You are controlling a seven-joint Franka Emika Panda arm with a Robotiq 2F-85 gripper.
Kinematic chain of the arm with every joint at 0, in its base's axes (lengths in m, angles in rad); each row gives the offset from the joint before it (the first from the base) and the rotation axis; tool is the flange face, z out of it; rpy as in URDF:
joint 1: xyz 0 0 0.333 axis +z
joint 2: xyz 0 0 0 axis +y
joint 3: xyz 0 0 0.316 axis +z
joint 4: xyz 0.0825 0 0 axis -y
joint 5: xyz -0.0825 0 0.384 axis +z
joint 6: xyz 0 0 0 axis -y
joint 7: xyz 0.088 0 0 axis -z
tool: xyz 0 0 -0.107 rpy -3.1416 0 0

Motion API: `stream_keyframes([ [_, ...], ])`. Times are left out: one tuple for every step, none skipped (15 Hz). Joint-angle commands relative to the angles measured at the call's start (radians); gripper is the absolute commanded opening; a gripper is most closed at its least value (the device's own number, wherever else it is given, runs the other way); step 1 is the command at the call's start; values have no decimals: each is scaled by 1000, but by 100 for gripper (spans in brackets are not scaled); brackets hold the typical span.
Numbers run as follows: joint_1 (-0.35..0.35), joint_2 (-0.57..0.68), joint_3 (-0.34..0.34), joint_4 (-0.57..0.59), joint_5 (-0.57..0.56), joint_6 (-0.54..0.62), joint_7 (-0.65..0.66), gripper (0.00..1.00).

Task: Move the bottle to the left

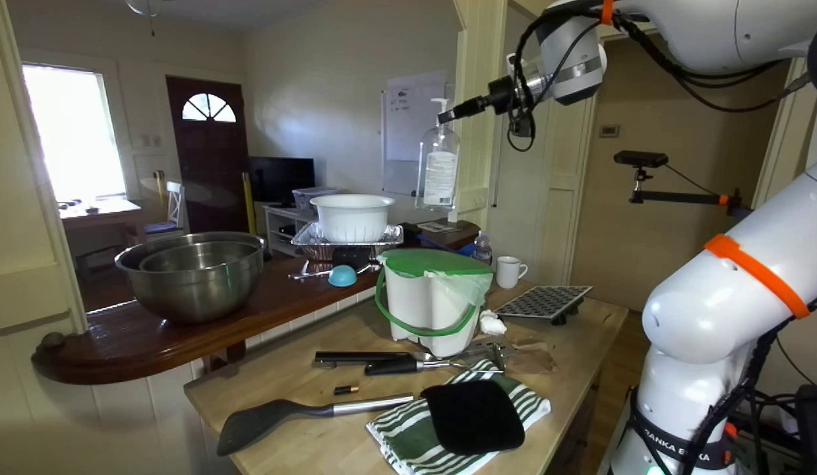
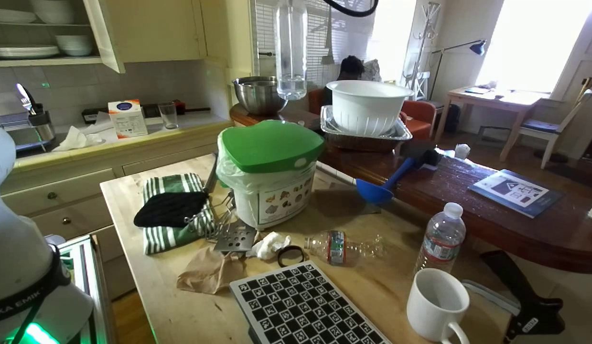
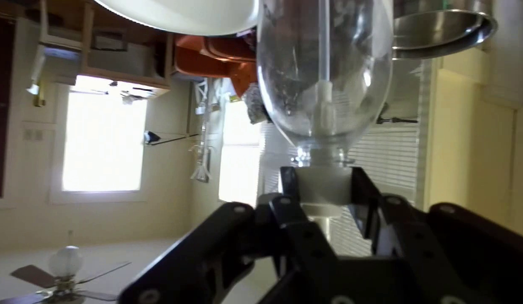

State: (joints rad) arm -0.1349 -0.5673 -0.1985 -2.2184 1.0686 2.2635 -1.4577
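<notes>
Wrist view, standing upside down: shows the claw (image 3: 323, 181) clamped on the white collar (image 3: 325, 190) of the pump bottle (image 3: 324, 105), gripping from both sides, with a dip tube (image 3: 324, 46) visible through the clear wall. Hangs by that collar, upright in the air in both exterior views, well off the desk (image 1: 276, 443) and higher in the frame than the green lid (image 1: 436, 262) of a white tub (image 1: 418, 303). Bears a white pump head (image 1: 440, 102) and a printed label (image 1: 440, 178) in an exterior view.

Around the tub on the desk, in an exterior view: shows a green-and-white striped towel (image 1: 411, 434) under a black pad (image 1: 474, 419), a dark spatula (image 1: 276, 419) with its handle end just beside the towel, black-handled utensils (image 1: 390, 365) near the foot of the tub, and a small dark cylinder (image 1: 343, 390) near the spatula. Shows too, in an exterior view, a white mug (image 2: 422, 310) near an upright water bottle (image 2: 441, 236), a clear bottle (image 2: 336, 247) lying on its side, a crumpled piece of brown paper (image 2: 209, 270), and a flat board (image 2: 305, 306) with a black-and-white checkered pattern. On the dark wooden ledge (image 1: 118, 353) beside the desk: shows nested steel bowls (image 1: 200, 284) and a white colander (image 1: 353, 221) set in a foil tray (image 1: 309, 239).
</notes>
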Motion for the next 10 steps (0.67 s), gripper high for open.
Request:
stream_keyframes([
  [106,16,70,12,39,23,-60,9],
  [135,40,97,17,62,53,-75,9],
  [160,67,116,29,82,71,-81,9],
  [124,19,94,2,33,35,-35,34],
  [144,34,114,4,47,52,-40,34],
  [156,48,126,7,53,63,-44,34],
  [159,59,129,12,55,65,-49,34],
  [159,65,127,15,57,65,-54,34],
  [157,67,123,17,58,65,-57,34],
  [157,67,119,19,58,64,-60,34],
])
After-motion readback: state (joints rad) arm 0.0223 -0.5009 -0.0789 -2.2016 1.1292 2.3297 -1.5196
